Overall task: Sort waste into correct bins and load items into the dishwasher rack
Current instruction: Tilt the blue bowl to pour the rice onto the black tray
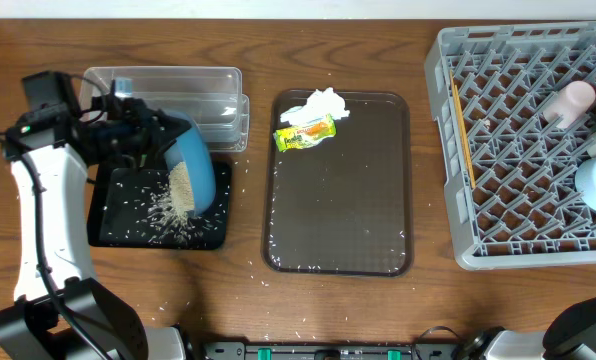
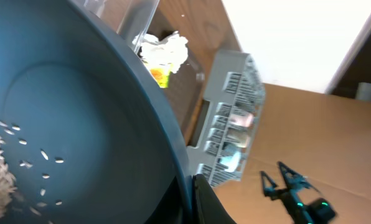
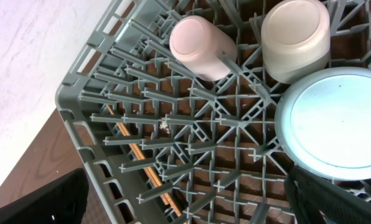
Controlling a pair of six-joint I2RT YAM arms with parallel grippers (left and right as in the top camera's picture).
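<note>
- left pincer (image 1: 156, 135): pressed together on the rim of the large dark-blue bowl (image 1: 193, 165), which is tipped steeply, mouth toward the black tray (image 1: 98, 240)
- rice (image 1: 181, 190): a heap at the bowl's low lip, grains strewn across the black tray; left wrist view shows a few loose grains stuck on the inner wall
- clear container (image 1: 178, 80): just behind the black tray, looks empty
- right pincer (image 3: 192, 199): spread wide, holding nothing, hovering over the dishwasher rack (image 3: 70, 99)
- in the rack: pink cup (image 3: 201, 46), pale cup (image 3: 295, 37), light-blue bowl (image 3: 335, 124), chopsticks (image 3: 145, 165) lying in the cells by the rim
- brown serving tray (image 1: 338, 200): napkin (image 1: 318, 103) and snack wrapper (image 1: 306, 133) at its far end, not sorted yet
- risk: the heap sits near the black tray's right edge, so a fast tip could throw rice onto the table (image 1: 378, 50); some stray grains already lie by the tray
- risk: thin rim pinch on a heavy tilted bowl, so it may twist or slip out
- risk: grains clinging inside could end up in the rack
</note>
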